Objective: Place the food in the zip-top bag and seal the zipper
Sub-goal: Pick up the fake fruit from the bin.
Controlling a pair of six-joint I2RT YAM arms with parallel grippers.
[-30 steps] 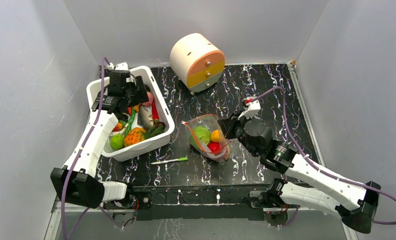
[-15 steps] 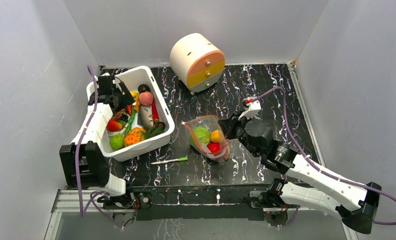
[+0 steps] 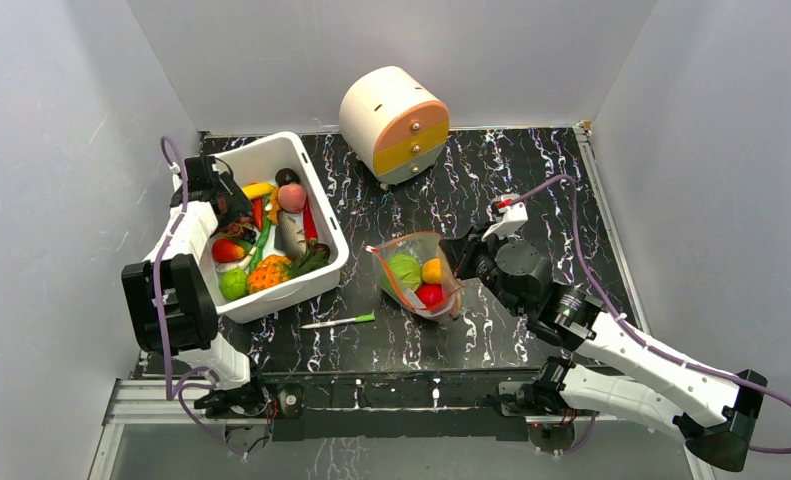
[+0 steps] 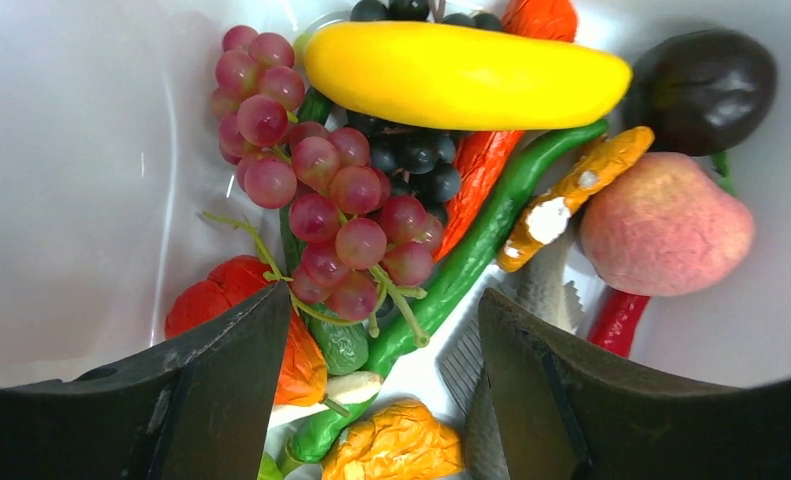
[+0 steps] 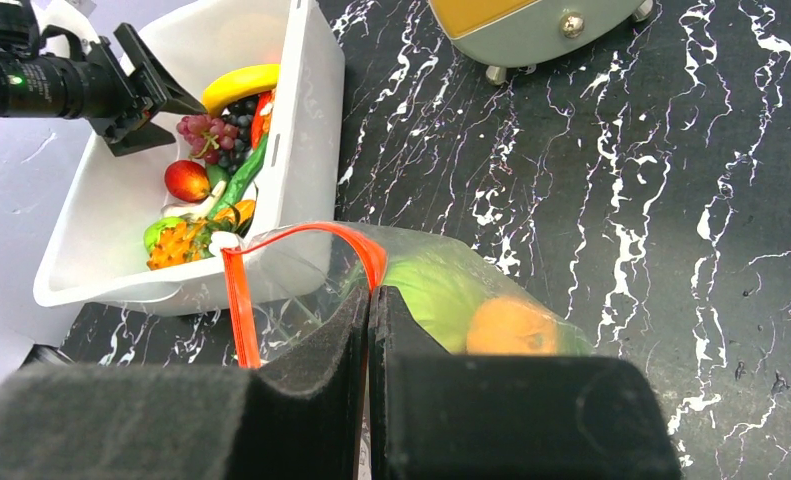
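Left gripper (image 4: 379,305) agape over grapes (image 4: 321,200), banana (image 4: 466,75) beyond

A white bin (image 3: 286,293) sits on the desk's (image 3: 531,170) left side. A round drawer cabinet (image 3: 393,122) stands farther back. A thin stick (image 3: 338,321) lies just in front of the bin.

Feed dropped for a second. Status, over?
Left gripper open over grapes in bin. Right gripper shut on zip-top bag mouth. Zipper unsealed; green, orange, red food inside. Stick lies near bag.
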